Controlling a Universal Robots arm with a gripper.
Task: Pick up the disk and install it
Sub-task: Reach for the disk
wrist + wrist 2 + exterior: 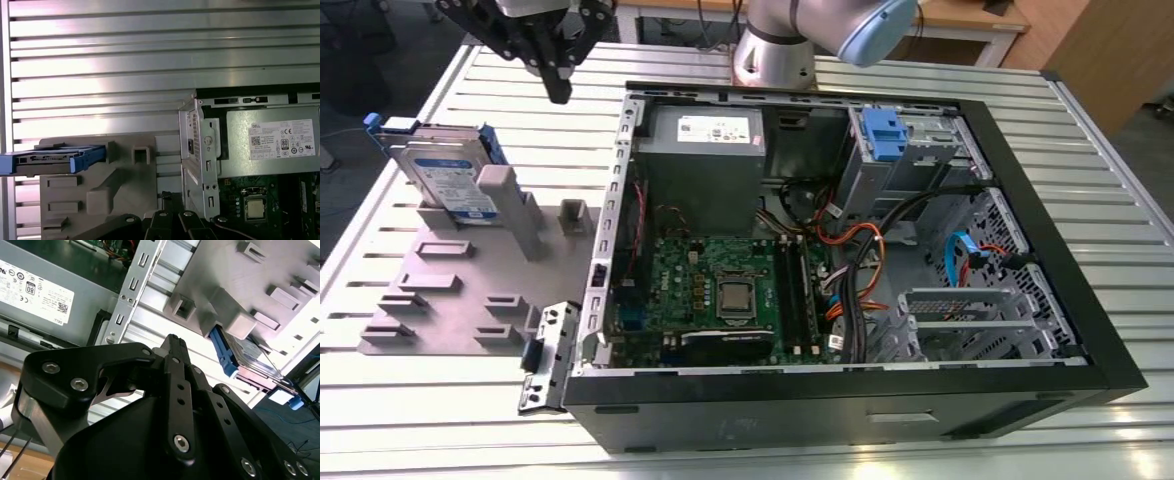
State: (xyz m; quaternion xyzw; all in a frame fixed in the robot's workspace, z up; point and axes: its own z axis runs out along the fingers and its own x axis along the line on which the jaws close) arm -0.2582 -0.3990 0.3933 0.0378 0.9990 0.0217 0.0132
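Partly cropped gripper (560, 90) near disk (447, 180), bottom hidden by holder (454, 290).

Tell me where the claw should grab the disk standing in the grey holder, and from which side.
Grip the disk across its two flat faces near the top edge, coming straight down from above. It stands on edge in the grey holder, whose posts block its lower part, while the top and blue rails are free. The claw hangs above, toward the exterior view's right.

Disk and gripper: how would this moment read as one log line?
gripper: shut, empty, above table beside case | disk: upright in grey holder, untouched | install: not done
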